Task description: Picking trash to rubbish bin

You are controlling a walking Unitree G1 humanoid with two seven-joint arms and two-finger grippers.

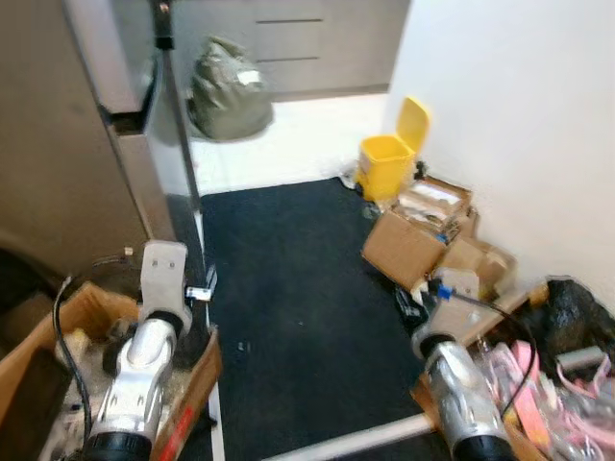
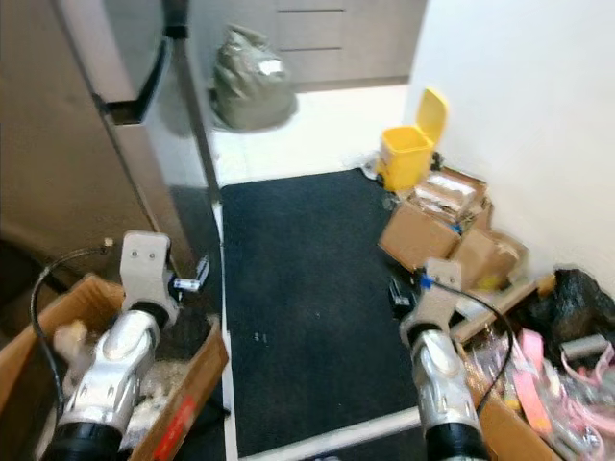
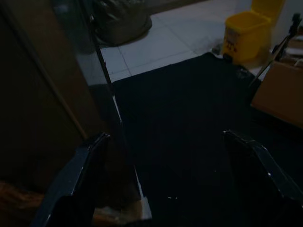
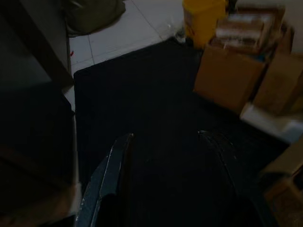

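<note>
A small yellow rubbish bin [image 1: 387, 165] with its lid up stands against the white wall at the far right edge of a black mat [image 1: 293, 298]. A stuffed grey-green bag [image 1: 229, 91] sits on the pale tiles further back. Both silver arms are held low in front of me. In the left wrist view, my left gripper [image 3: 165, 137] is open over the mat with nothing between its fingers. My right gripper [image 4: 165, 135] is open too, above the mat, with the bin [image 4: 203, 19] well ahead of it.
Several cardboard boxes [image 1: 423, 240] crowd the right wall beside the bin. An open box of clutter [image 1: 58, 365] sits at my left, and pink and black items [image 1: 557, 375] at my right. A tall grey cabinet [image 1: 86, 125] borders the mat on the left.
</note>
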